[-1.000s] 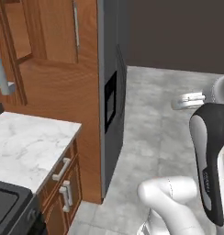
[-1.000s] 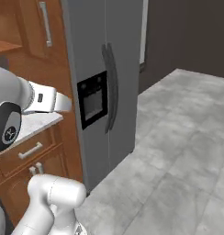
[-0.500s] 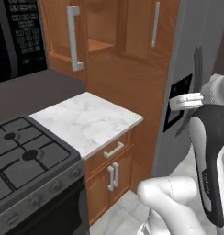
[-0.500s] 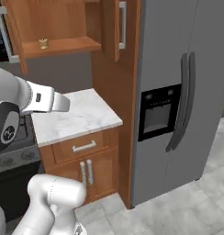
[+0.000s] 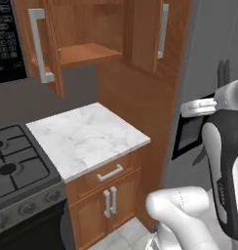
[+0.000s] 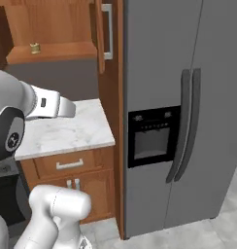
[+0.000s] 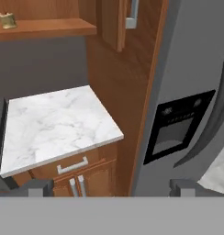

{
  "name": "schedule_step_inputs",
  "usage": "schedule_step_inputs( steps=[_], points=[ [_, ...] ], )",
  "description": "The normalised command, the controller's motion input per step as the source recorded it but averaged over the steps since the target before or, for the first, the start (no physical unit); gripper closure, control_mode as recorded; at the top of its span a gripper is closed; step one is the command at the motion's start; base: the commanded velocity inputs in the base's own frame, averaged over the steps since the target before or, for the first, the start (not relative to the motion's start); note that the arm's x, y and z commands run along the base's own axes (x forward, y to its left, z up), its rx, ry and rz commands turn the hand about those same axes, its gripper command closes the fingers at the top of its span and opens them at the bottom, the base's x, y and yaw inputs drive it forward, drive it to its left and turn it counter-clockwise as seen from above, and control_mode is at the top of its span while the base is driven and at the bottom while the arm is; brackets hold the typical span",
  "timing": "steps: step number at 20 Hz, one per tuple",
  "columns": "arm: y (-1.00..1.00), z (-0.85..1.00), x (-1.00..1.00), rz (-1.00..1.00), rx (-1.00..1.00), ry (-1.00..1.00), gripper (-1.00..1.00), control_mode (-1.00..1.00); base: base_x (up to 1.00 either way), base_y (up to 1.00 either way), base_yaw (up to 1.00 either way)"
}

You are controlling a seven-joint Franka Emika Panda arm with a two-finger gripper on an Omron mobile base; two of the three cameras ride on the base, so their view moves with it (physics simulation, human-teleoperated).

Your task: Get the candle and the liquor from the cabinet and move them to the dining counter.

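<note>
The microwave keypad (image 5: 5, 36) markings are too blurred to read.

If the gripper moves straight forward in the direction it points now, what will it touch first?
Most likely the wooden side panel between the small marble counter and the refrigerator, which sits at the middle of the hand view. The open gripper holds nothing; depth is uncertain.

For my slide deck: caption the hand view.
Open gripper faces the marble slab beneath the open cabinet, candle on its shelf.

The cabinet (image 6: 57, 29) is cut off at the top edge; the candle (image 6: 35, 48) too small for detail.
</note>
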Motion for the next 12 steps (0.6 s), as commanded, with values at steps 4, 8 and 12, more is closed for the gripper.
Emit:
schedule_step_inputs(
  steps=[4,8,12],
  points=[
    [0.0,0.0,0.0,0.0,0.0,0.0,-1.0,1.0,0.12,-0.42,0.36],
    [0.0,0.0,0.0,0.0,0.0,0.0,-1.0,1.0,0.0,-0.11,0.51],
    [0.0,0.0,0.0,0.0,0.0,0.0,-1.0,1.0,0.0,0.0,0.59]
  ],
)
